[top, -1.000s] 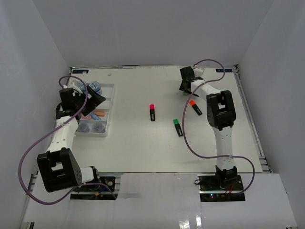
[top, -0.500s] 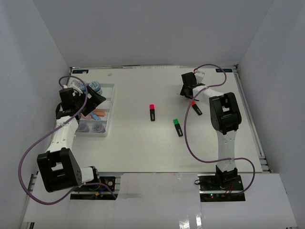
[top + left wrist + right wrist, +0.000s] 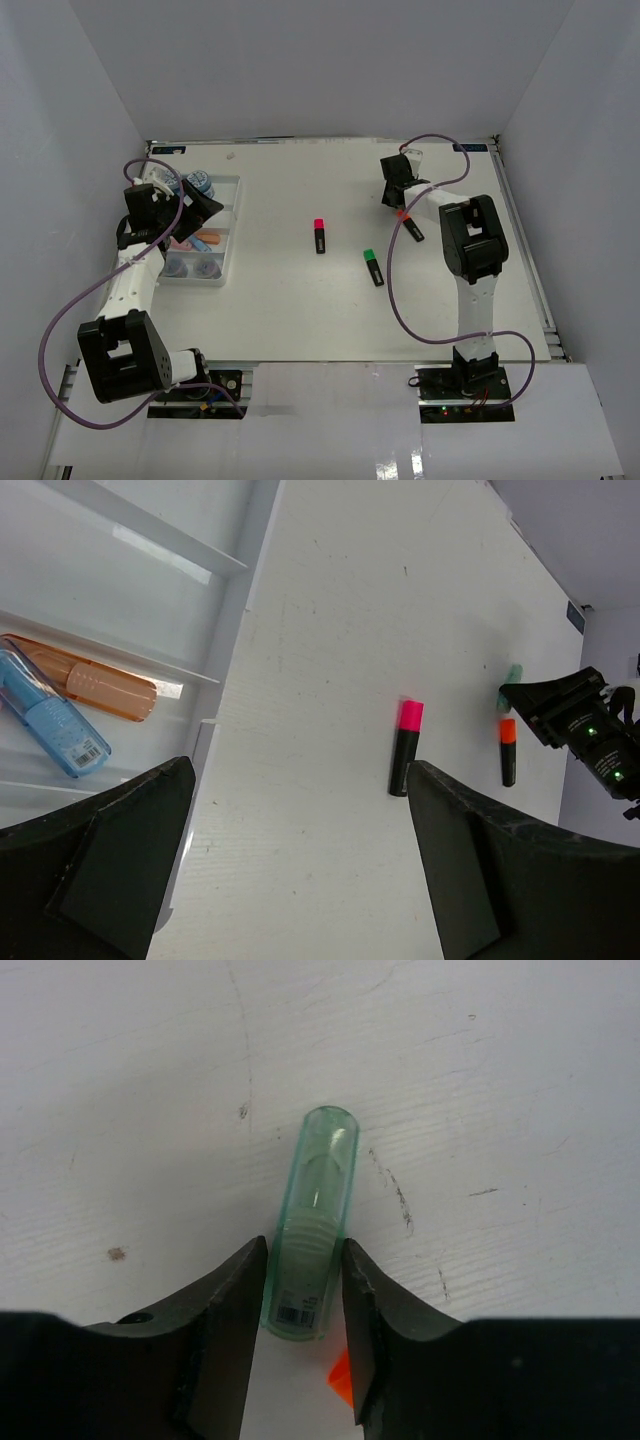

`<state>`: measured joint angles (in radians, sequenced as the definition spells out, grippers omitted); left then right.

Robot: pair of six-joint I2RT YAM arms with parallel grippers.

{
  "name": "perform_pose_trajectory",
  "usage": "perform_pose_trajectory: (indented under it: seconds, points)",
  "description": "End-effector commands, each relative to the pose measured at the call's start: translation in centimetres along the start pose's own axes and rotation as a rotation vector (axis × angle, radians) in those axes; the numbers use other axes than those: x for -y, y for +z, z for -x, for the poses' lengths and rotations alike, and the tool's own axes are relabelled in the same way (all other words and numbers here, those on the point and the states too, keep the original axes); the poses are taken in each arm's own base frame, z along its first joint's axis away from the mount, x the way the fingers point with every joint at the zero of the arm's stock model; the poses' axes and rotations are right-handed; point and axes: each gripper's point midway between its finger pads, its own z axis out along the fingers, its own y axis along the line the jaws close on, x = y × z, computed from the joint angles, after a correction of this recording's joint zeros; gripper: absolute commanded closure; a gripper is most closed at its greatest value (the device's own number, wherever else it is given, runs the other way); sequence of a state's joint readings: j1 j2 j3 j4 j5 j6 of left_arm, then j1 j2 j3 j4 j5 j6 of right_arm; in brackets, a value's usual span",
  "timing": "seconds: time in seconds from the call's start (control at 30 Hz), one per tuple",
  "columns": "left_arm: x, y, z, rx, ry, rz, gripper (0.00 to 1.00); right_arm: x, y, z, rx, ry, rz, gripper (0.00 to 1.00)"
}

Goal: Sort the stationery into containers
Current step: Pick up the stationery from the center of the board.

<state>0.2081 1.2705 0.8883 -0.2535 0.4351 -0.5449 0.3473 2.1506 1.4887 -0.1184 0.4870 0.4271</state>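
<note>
On my left, the left end effector (image 3: 300,770) hangs with its fingers spread wide and nothing between them, over the right wall of the tray (image 3: 237,630), where an orange marker (image 3: 85,675) and a blue marker (image 3: 50,715) touch in one compartment and jars (image 3: 207,268) fill the nearest. Mid-tabletop (image 3: 280,300) lie a pink highlighter (image 3: 319,236) and a green highlighter (image 3: 373,267), well apart. Far right, just beyond the orange highlighter (image 3: 409,226), the right end effector (image 3: 303,1255) is clamped on a green marker (image 3: 320,1180) lying on the tabletop.
</note>
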Motion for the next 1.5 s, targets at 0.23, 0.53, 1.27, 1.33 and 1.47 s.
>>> perform_pose_trajectory:
  seconds: [0.23, 0.53, 1.27, 1.33, 1.47]
  points:
    - [3.5, -1.3, -0.7, -0.02, 0.014, -0.141, 0.02, -3.1, -5.0, 0.9, 0.116, -0.261, 0.231, 0.7]
    - [10.4, -3.7, -4.5, -0.11, 0.02, -0.315, 0.02, -11.3, -18.1, -1.1, 0.349, -0.52, 0.638, 0.73]
    - [20.7, -2.6, -14.4, -0.24, 0.106, -0.411, 0.16, -16.3, -37.0, -6.4, 0.501, -0.562, 1.249, 0.67]
    - [20.9, -2.4, -14.9, -0.247, 0.111, -0.413, 0.26, -16.2, -36.8, -6.5, 0.498, -0.563, 1.247, 0.67]
    - [20.9, -2.2, -15.2, -0.246, 0.117, -0.408, 0.5, -16.1, -36.8, -6.7, 0.501, -0.559, 1.249, 0.66]
